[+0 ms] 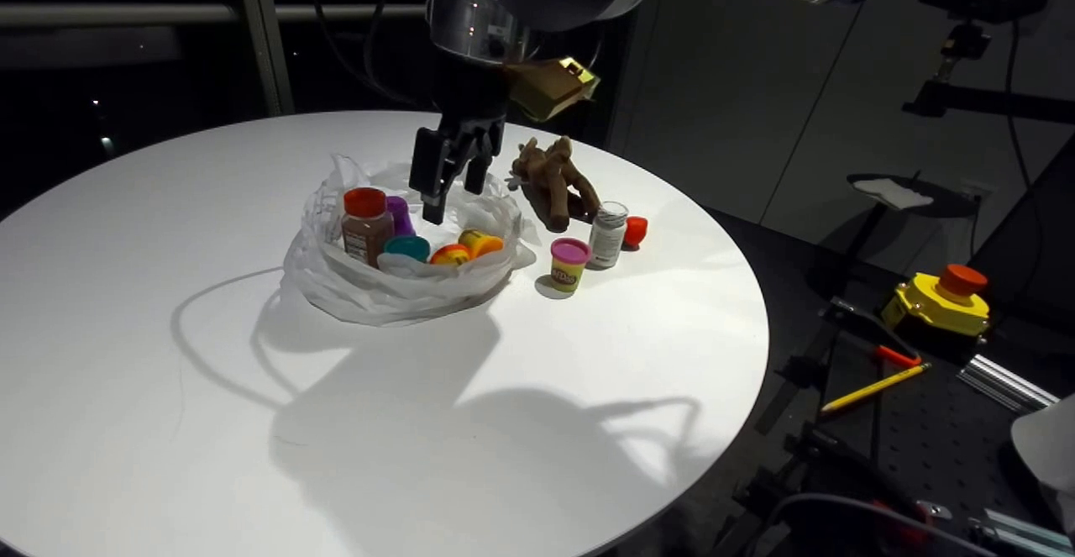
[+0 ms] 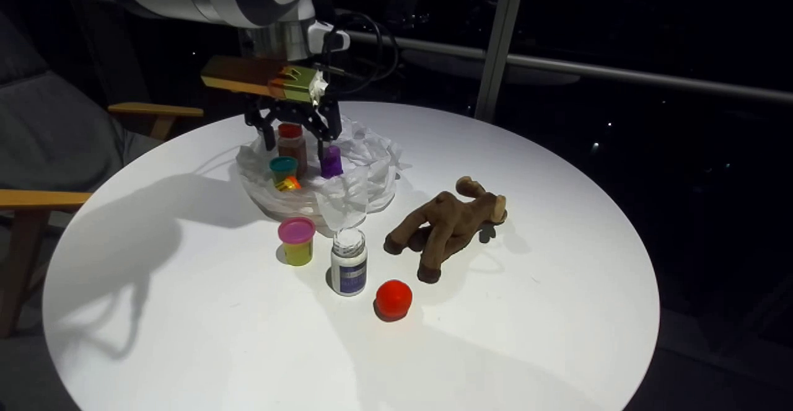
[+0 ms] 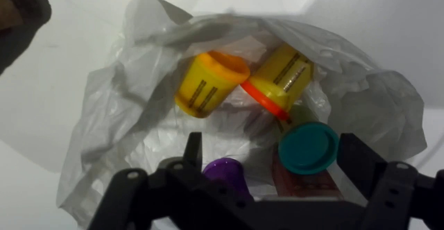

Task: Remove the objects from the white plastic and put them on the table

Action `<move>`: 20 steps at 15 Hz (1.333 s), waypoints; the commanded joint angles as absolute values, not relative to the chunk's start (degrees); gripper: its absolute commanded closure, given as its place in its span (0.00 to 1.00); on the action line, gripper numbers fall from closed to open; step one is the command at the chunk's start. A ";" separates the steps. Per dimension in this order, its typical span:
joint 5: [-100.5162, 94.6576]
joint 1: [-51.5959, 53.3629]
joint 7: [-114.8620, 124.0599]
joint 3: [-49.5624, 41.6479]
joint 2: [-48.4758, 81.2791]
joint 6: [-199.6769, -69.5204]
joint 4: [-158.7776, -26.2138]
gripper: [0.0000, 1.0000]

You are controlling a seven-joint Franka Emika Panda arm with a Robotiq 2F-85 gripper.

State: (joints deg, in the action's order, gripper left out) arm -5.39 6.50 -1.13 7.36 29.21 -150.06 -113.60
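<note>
Crumpled, translucent white plastic bag [image 1: 411, 303] on a smooth round table [image 1: 126, 305], containing a teal-lidded tub [image 3: 308, 149], a tilted orange-lidded tub [image 3: 198, 89], a tilted red-lidded tub [image 3: 282, 75], a glossy purple container [image 3: 225, 170] and a red-capped jar [image 1: 365, 231]. Outside: a pink-lidded Play-Doh tub [image 1: 568, 265], a white bottle [image 2: 349, 273], a rounded red object [image 2: 393, 299] and a matte brown animal figure [image 2: 457, 217]. The arm [image 1: 479, 23] reaches down from above, its gripper [image 1: 454, 196] over the bag's mouth, jaws spread wide; contact with the contents cannot be told.
</note>
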 commanded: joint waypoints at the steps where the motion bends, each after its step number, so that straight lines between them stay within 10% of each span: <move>1: -4.18 7.42 -2.77 8.38 30.67 -150.67 -109.66 0.00; 11: -6.95 12.71 -1.46 6.88 38.58 -151.24 -99.82 0.00; 12: -7.47 13.28 -1.08 6.31 39.17 -152.08 -99.15 0.22; 20: -11.40 16.95 1.54 0.80 39.89 -155.88 -97.80 0.81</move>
